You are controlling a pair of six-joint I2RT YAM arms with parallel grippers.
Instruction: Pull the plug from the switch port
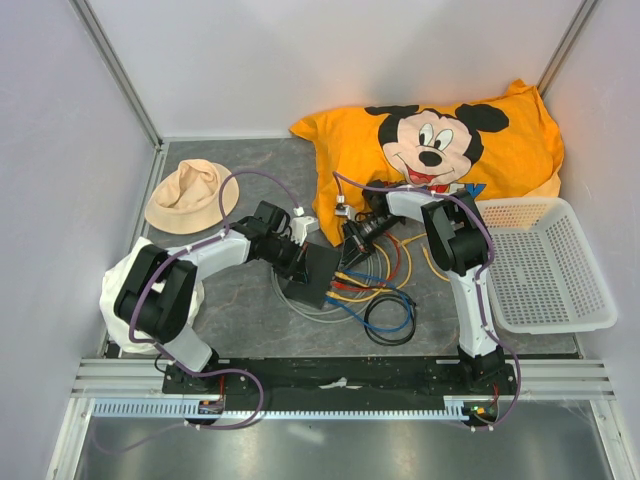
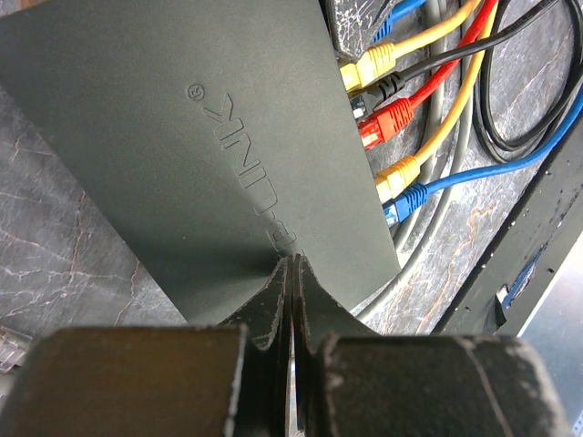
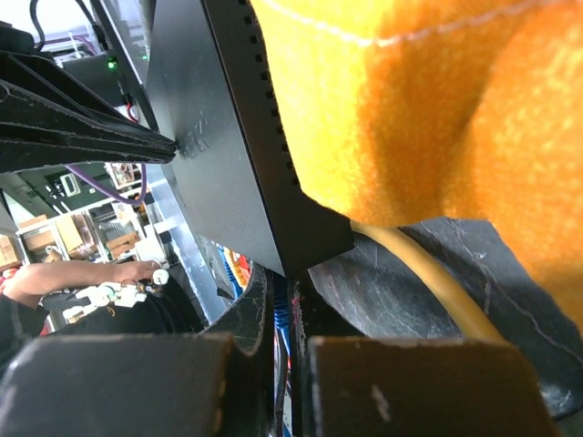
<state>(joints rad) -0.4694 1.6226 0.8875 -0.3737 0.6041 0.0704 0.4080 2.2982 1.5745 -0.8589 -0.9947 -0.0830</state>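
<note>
The left arm (image 1: 200, 255) and right arm (image 1: 455, 240) bend inward toward each other. The left gripper (image 2: 290, 289) and right gripper (image 3: 282, 305) both have their jaws pressed together.

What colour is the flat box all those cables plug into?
Dark grey. The switch shows best in the left wrist view.

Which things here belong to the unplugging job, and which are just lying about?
Job in hand: switch; plugged-in cables.
Lying about: orange pillow; beige hat; white basket.
</note>
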